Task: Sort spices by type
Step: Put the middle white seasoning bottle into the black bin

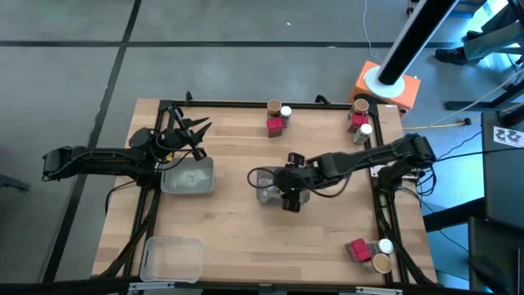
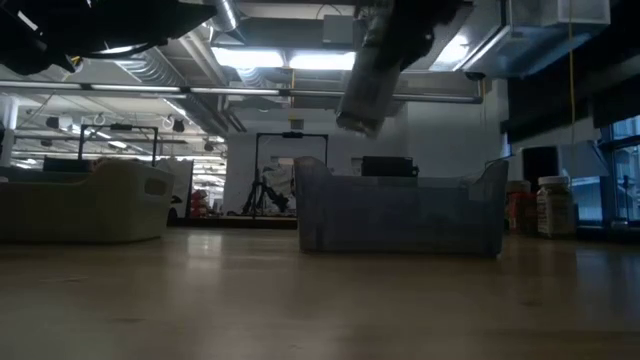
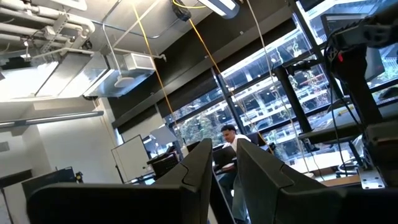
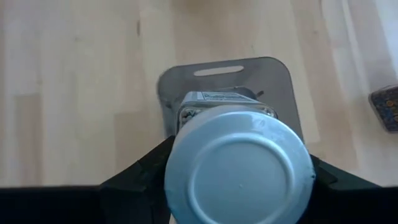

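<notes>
My right gripper (image 1: 288, 192) hangs over the middle clear tray (image 1: 264, 187), shut on a round jar with a white lid (image 4: 239, 165). In the low view the jar (image 2: 362, 80) hangs tilted above the tray (image 2: 400, 215). Other spices stand in three groups. At the far middle are a tan lid (image 1: 274, 106), a white lid (image 1: 286, 112) and a red packet (image 1: 276, 124). A second group stands at the far right corner (image 1: 360, 123) and a third at the near right corner (image 1: 372, 252). My left gripper (image 1: 199, 135) waits open above the left tray (image 1: 188, 176), tipped upward, holding nothing. My right gripper holds the white-lidded jar at its top, just under the lid rim (image 4: 177, 155), pinched between the two fingers (image 4: 140, 177), one on each side. The fingers come from above, pointing down. The jar is lifted clear above the tray, lid up and slightly tilted.
A third clear tray (image 1: 172, 258) lies at the near left corner. An orange base with a white post (image 1: 386, 82) stands past the far right corner. Bare wood lies along the near middle of the table (image 1: 270, 246). A person shows far off in the left wrist view (image 3: 229, 149).
</notes>
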Controlling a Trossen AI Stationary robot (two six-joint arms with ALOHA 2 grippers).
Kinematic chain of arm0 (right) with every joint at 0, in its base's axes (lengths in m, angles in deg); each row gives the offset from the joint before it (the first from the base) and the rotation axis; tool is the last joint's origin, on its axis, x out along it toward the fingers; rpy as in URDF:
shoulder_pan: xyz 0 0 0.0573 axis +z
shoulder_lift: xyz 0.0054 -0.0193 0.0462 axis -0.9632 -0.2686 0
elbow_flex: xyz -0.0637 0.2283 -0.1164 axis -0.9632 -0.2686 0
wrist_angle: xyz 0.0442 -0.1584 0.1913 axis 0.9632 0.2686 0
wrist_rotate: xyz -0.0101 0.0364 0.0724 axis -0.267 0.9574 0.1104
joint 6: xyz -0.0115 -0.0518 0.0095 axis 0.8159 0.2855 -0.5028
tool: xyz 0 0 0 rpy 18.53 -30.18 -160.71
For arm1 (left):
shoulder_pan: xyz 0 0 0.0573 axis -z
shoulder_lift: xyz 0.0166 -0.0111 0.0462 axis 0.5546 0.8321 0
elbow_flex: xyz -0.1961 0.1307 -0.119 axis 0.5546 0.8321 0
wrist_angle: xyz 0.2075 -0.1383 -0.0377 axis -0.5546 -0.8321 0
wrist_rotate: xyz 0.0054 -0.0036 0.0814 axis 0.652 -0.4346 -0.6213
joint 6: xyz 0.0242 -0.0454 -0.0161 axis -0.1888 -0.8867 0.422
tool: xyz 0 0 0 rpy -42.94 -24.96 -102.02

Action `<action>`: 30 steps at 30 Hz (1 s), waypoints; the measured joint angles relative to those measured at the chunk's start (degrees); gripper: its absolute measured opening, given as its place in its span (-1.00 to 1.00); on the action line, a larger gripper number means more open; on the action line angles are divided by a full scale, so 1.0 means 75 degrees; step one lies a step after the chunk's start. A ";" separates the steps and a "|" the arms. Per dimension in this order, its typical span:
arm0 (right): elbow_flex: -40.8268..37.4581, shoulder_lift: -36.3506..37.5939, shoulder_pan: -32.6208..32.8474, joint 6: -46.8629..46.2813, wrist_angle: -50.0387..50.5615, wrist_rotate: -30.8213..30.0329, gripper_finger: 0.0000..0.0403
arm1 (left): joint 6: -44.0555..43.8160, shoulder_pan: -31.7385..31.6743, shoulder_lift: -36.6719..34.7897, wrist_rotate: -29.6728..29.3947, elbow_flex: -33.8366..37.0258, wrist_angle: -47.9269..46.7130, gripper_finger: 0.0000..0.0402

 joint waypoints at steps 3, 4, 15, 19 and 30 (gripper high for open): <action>0.0000 -0.0202 -0.0234 0.0247 0.0000 0.0029 0.03 | 0.0000 0.0001 0.0002 0.0000 0.0000 0.0000 -0.66; 0.0000 -0.0271 -0.0304 0.0297 -0.0001 0.0026 0.03 | 0.0000 0.0000 0.0002 0.0000 0.0000 0.0000 -0.66; 0.0006 -0.1190 -0.0721 0.1053 -0.0463 0.0016 0.03 | 0.0000 0.0000 0.0002 0.0000 0.0000 0.0003 -0.66; 0.0006 -0.1422 -0.0718 0.1062 -0.0469 -0.0001 0.03 | 0.0003 0.0000 0.0002 0.0000 0.0000 0.0003 -0.66; 0.0006 -0.1692 -0.0707 0.1428 -0.1081 -0.0016 0.03 | 0.0003 0.0001 0.0002 0.0000 0.0000 -0.0003 -0.66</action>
